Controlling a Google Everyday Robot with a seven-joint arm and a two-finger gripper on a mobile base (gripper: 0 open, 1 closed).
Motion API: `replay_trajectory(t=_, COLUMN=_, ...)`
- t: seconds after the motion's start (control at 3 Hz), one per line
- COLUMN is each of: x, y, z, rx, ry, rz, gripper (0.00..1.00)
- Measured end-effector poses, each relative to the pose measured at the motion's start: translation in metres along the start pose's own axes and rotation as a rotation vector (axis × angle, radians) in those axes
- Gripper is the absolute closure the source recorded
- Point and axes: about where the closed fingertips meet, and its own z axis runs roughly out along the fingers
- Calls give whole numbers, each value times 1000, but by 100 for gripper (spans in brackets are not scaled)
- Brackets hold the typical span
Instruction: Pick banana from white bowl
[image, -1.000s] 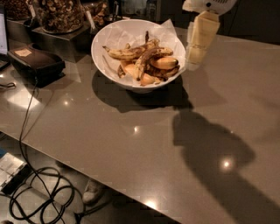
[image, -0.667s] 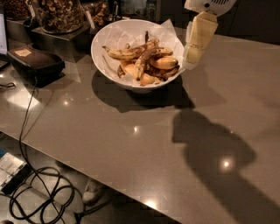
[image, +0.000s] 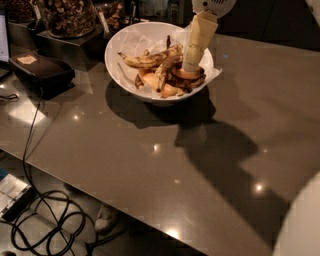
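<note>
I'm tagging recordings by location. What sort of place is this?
Probably an office snack counter or break area: a polished grey countertop, containers of snacks at the back, and a white bowl of bananas. The gripper hangs over the bowl.

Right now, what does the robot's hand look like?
The hand is a long, pale cream piece, narrowing toward its tip, under a round white wrist. It is over the white bowl. No cables show, but a few dark marks do.
</note>
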Motion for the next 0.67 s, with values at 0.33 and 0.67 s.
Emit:
replay_trajectory(t=0.33, x=-13, y=-11, z=16, rx=-17, ry=3, rz=24, gripper=0)
replay_trajectory(t=0.67, x=-17, y=-19, z=27, rx=-24, ry=7, rz=48, gripper=8)
